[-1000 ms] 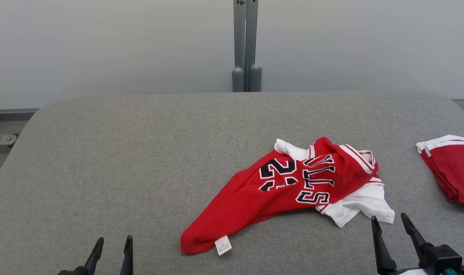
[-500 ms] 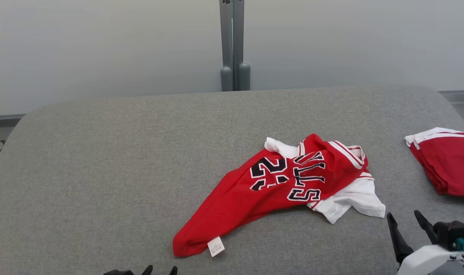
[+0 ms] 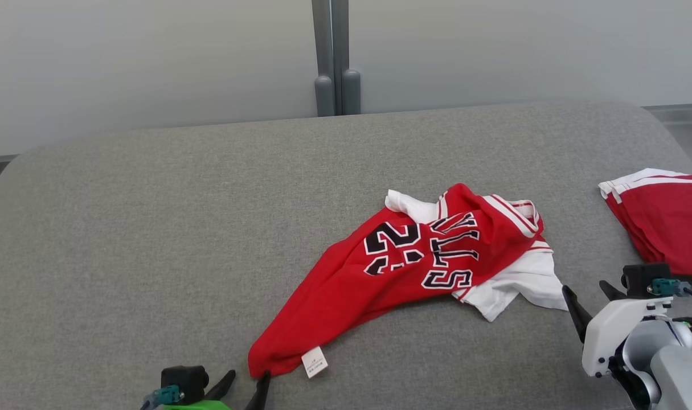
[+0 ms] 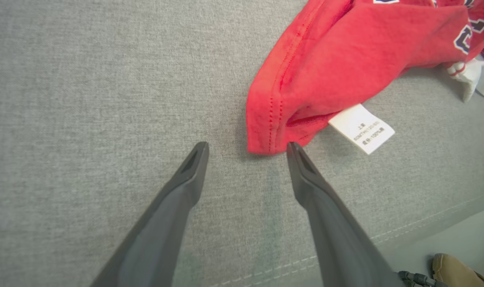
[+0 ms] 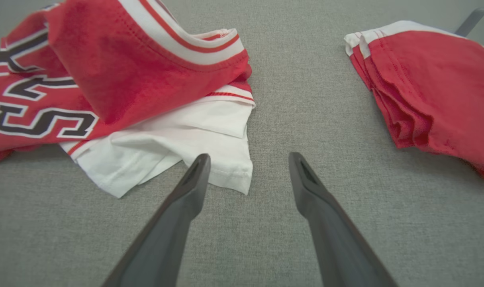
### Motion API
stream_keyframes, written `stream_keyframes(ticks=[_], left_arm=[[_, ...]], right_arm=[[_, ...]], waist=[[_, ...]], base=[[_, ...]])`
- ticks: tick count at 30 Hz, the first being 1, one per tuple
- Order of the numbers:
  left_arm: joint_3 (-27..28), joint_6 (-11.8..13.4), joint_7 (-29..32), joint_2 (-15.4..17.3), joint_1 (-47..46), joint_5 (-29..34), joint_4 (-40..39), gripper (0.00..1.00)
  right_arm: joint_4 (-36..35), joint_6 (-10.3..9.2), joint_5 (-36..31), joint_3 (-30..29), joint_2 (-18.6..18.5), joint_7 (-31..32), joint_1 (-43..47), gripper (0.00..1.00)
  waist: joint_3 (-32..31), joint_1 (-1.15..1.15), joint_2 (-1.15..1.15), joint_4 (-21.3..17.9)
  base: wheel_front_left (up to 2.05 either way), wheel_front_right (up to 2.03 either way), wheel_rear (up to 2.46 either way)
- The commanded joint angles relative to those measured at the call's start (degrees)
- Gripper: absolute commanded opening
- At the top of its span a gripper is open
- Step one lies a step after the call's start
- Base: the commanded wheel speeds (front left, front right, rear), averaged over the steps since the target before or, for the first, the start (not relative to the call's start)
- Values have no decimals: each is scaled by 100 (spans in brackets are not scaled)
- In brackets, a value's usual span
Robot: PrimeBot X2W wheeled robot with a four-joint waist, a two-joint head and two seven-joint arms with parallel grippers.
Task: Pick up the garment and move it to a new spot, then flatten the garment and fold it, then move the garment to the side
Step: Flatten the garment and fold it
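Note:
The garment (image 3: 408,267) is a red jersey with black-and-white lettering and white sleeves, lying crumpled right of the middle of the grey padded table (image 3: 152,228). Its white care label (image 3: 314,361) sticks out at the near hem corner. My left gripper (image 3: 248,378) is open right at that corner. In the left wrist view the red hem (image 4: 265,119) lies just ahead of the left gripper (image 4: 246,146), touching the right fingertip. My right gripper (image 3: 586,290) is open beside the white sleeve (image 5: 166,147), whose corner lies between the tips of the right gripper (image 5: 248,156).
A folded red-and-white garment (image 3: 664,222) lies at the table's right edge, also close to the right gripper's right side (image 5: 437,87). A grey post (image 3: 334,57) stands behind the table. The table's front edge and a brown shoe (image 4: 457,271) show below the left gripper.
The head view has shifted, so the scene sits further left and higher. My left gripper has moved right to the garment's hem corner. My right gripper has come up beside the white sleeve.

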Motion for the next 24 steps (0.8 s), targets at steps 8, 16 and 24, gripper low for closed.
stream_keyframes(ticks=[8,16,24], left_arm=[[-317,2,28,48,-454,-227,301,100],[-648,2,-4,53,-650,-518,562,100],[-1038,2,-111,114,-783,-811,553,100]], right_arm=[[789,-9,63,715,-76,-194,-700,100],[1166,-9,336,1495,-164,-476,-1056,100],[1537,-9,527,1970,-294,-717,-1342,100]], waist=[[132,0,0,70],[197,0,0,76],[286,0,0,108]], base=[[0,0,0],[0,0,0],[0,0,0]])
